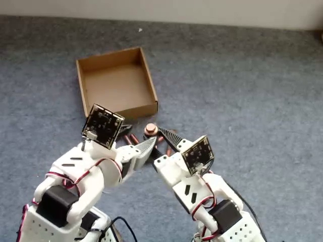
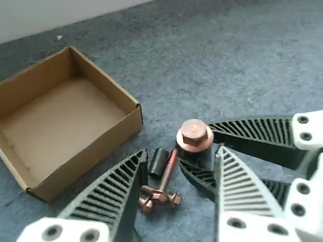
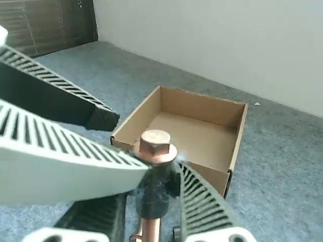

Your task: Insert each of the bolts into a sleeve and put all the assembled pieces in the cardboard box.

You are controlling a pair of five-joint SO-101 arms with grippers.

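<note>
My right gripper (image 3: 154,187) is shut on a black sleeve (image 3: 153,194) that has a copper bolt (image 3: 155,146) standing in it, head up. It holds this well above the carpet, in front of the cardboard box (image 1: 116,83). My left gripper (image 2: 180,151) is open right beside it, and one of its fingers (image 3: 65,166) reaches up against the held bolt (image 2: 194,135). Below the left gripper, a loose black sleeve (image 2: 160,161) and a few copper bolts (image 2: 160,194) lie on the carpet. The box is open and has nothing in it.
Grey carpet (image 1: 242,85) covers the whole surface, with bare room to the right of the box and behind it. A pale wall (image 3: 227,40) rises beyond the box. The two arms' bases stand apart at the near edge.
</note>
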